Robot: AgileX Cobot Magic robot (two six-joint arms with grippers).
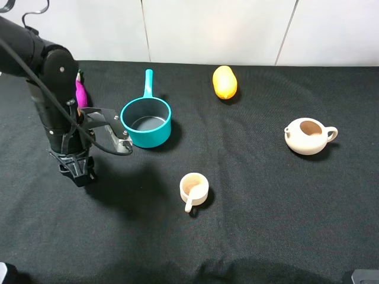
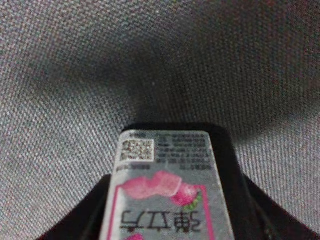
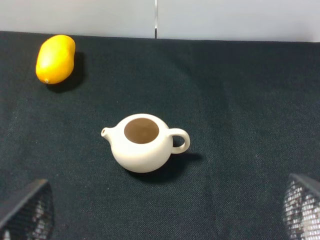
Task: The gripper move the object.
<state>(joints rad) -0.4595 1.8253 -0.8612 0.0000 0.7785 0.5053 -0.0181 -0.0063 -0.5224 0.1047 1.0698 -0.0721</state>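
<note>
The left wrist view is filled by the object (image 2: pixel 167 165), a carton with a silver-grey printed top, a QR code and pink artwork. It sits between the dark fingers (image 2: pixel 240 195) of my left gripper (image 2: pixel 170 210), which is shut on it just above the black cloth. In the exterior high view the left gripper (image 1: pixel 77 168) points down at the table's left side, and the arm hides the carton. My right gripper (image 3: pixel 160 220) is open, its two mesh-patterned fingertips far apart over bare cloth.
A teal saucepan (image 1: pixel 145 122) stands just right of the left arm. A beige cup (image 1: pixel 193 189) sits mid-table, a yellow fruit (image 1: pixel 224 82) at the back, a beige teapot (image 1: pixel 308 136) on the right. Something magenta (image 1: pixel 81 93) shows behind the left arm.
</note>
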